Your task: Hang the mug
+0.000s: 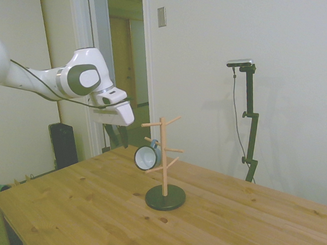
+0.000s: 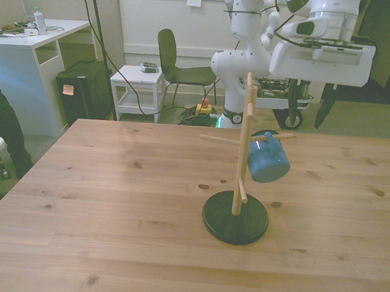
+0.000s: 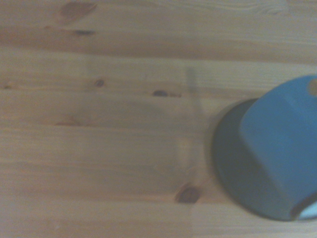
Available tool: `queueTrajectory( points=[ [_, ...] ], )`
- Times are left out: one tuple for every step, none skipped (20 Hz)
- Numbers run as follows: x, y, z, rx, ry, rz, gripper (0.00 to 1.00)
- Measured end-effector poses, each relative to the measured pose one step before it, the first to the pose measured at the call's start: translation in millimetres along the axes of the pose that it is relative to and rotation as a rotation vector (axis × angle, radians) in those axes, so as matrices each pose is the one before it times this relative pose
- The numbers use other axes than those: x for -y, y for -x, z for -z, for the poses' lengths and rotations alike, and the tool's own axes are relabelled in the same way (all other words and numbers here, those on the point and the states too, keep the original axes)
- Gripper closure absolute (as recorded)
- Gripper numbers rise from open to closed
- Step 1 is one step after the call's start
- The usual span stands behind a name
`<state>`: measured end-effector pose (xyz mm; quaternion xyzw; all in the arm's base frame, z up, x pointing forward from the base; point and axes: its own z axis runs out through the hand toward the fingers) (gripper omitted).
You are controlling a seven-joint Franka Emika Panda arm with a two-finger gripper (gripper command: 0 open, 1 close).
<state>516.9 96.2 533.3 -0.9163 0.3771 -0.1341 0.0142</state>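
1. Side view: my hand (image 1: 117, 137) hangs in the air above the far edge of the pale wooden worktop (image 1: 87, 207). Its dark fingers point down and hold nothing; whether they are spread or pressed together I cannot tell from here. The small light-blue enamel mug with the white inside (image 1: 147, 157) hangs tilted on a peg of the wooden peg stand with the round dark base (image 1: 165, 163), its mouth turned toward this camera. The mug is lower than my hand, a little away on the stand's side, not touching me. The stand sits well in from every worktop edge, with bare wood all round its base.

2. Front view: my fingers show spread apart below the white wrist block (image 2: 322, 59). The mug (image 2: 269, 161) hangs by its handle from the peg reaching to the front view's right, base toward the camera, clear of the worktop (image 2: 108, 200). Open board lies wide on either side of the stand (image 2: 242, 157).

3. Wrist view: the mug's blue side (image 3: 280, 148) shows blurred over the stand's dark base (image 3: 229, 158), with bare wood (image 3: 99, 124) beside it.
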Motion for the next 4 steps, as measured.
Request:
queueTrajectory(
  points=[
    [-4.52,13.99,-10.68,0.00408,0.00274,0.00883,0.0],
    [-6.92,12.62,-12.77,0.00543,0.00323,0.00569,0.0],
    [-8.54,9.26,-12.79,0.0068,0.00414,0.00227,0.0],
    [-8.54,6.37,-10.76,0.00549,0.00277,-0.00211,0.0]
  ],
)
